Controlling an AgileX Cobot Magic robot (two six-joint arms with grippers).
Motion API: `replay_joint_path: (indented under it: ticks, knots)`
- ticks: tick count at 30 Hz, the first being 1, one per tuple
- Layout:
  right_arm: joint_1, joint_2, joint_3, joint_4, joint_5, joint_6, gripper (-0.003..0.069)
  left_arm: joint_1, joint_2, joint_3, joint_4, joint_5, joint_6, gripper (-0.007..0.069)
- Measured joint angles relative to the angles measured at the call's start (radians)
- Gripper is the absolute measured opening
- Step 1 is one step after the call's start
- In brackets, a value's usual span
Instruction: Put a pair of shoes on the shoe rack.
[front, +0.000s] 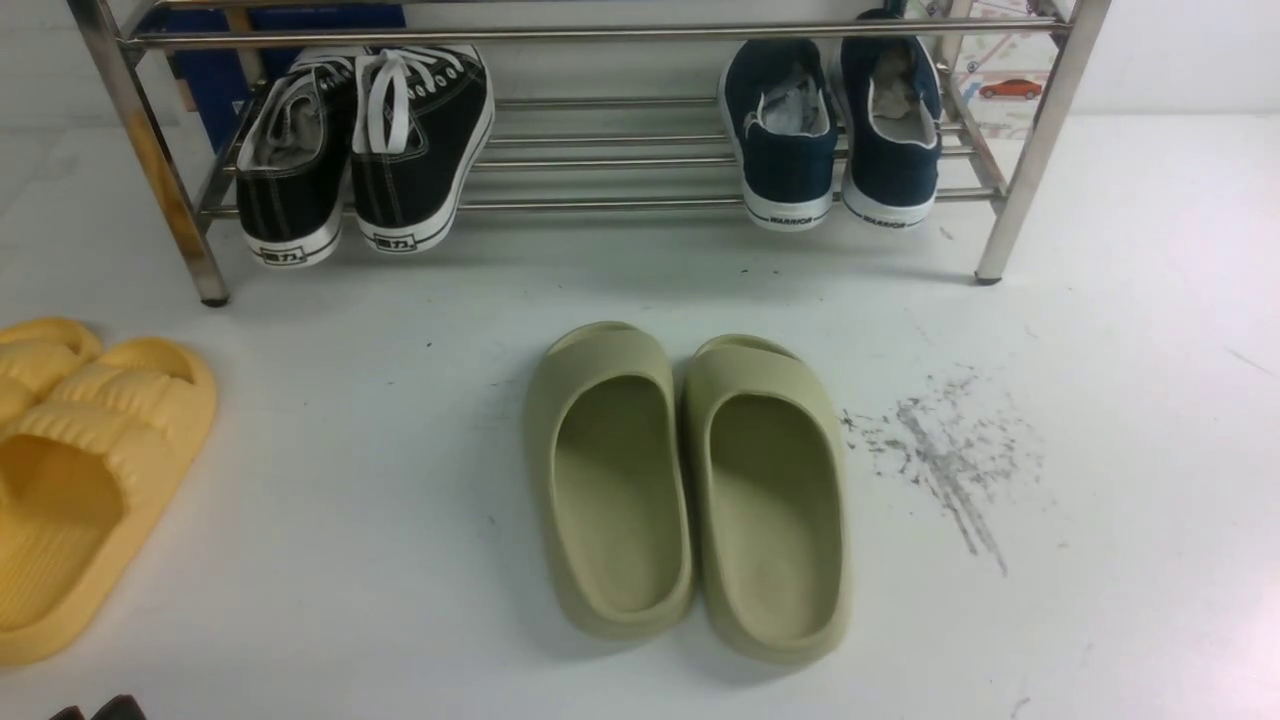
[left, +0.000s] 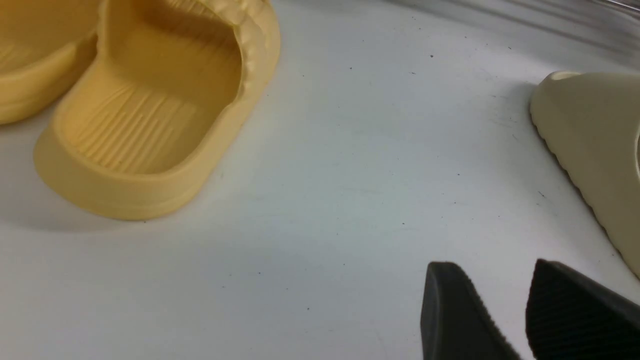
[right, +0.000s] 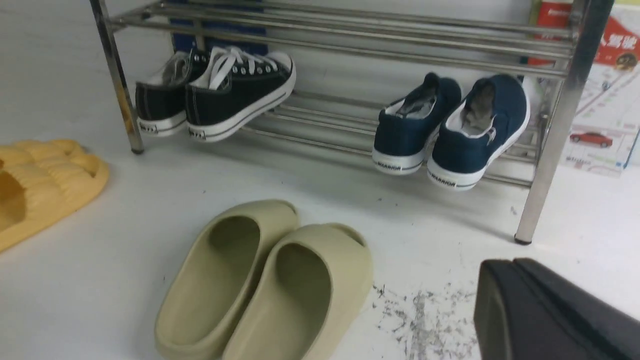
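The two navy-blue slip-on shoes rest side by side on the lower bars of the steel shoe rack, at its right end, heels toward me with "WARRIOR" showing. They also show in the right wrist view, with the rack's leg beside them. My left gripper is open and empty, low over the white surface near the yellow slippers; its tips just show in the front view. My right gripper is shut and empty, well short of the rack. It is out of the front view.
Black lace-up sneakers sit on the rack's left end. Olive-green slippers lie mid-surface in front of the rack. Yellow slippers lie at the left. Grey scuff marks lie right of the olive pair.
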Motion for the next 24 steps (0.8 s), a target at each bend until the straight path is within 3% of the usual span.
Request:
replay_joint_path:
  ticks: [9, 15, 21, 24]
  knots:
    - [0.000, -0.014, 0.176, -0.055, -0.237, 0.000, -0.0003, 0.000, 0.000, 0.000, 0.000, 0.000, 0.000, 0.0239]
    - [-0.014, -0.021, 0.354, -0.063, -0.480, 0.000, -0.0003, 0.000, 0.000, 0.000, 0.000, 0.000, 0.000, 0.0239]
    - [-0.137, -0.092, 0.520, -0.130, -0.549, 0.085, -0.0003, 0.000, 0.000, 0.000, 0.000, 0.000, 0.000, 0.0239]
    - [-0.282, -0.168, 0.621, -0.277, -0.509, 0.272, -0.0003, 0.000, 0.000, 0.000, 0.000, 0.000, 0.000, 0.0239]
